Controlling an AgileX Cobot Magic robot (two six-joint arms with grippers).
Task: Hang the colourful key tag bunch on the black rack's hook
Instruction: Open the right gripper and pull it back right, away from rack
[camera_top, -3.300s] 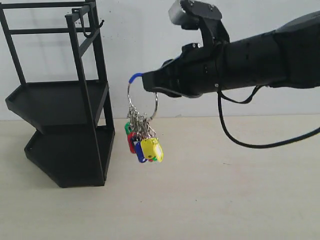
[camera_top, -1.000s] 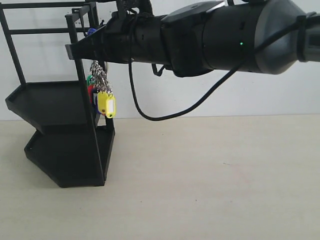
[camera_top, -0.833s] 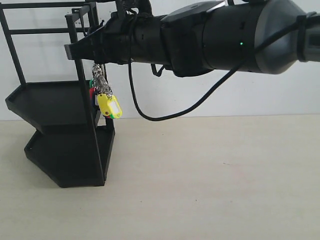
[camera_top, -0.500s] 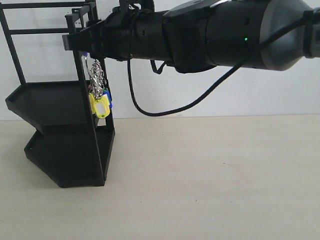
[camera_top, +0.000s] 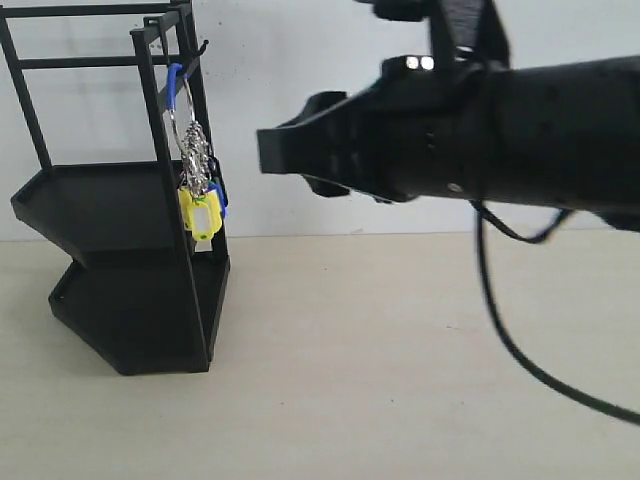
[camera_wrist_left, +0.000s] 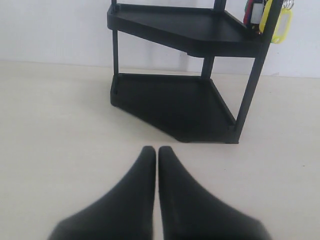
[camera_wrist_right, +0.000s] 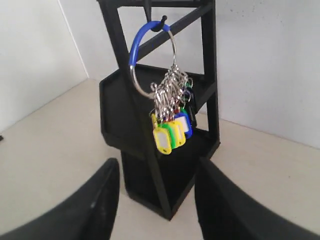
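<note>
The colourful key tag bunch (camera_wrist_right: 169, 122) hangs by its part blue-sleeved ring from the hook (camera_wrist_right: 160, 23) at the top of the black rack (camera_wrist_right: 116, 102). In the exterior view the bunch (camera_top: 196, 175) dangles beside the rack's (camera_top: 120, 205) front post, with nothing holding it. My right gripper (camera_wrist_right: 157, 168) is open and empty, a short way back from the bunch; in the exterior view this gripper (camera_top: 285, 137) hovers to the right of the rack. My left gripper (camera_wrist_left: 154, 150) is shut and empty, low over the table in front of the rack (camera_wrist_left: 175, 27), with the yellow tag (camera_wrist_left: 278, 20) showing above.
The rack stands at the left on a pale table (camera_top: 400, 380) against a white wall. A black cable (camera_top: 510, 330) droops from the right arm over the table's right side.
The right gripper has opened, let go of the ring and drawn back to the right. The bunch now hangs from the hook by itself.
</note>
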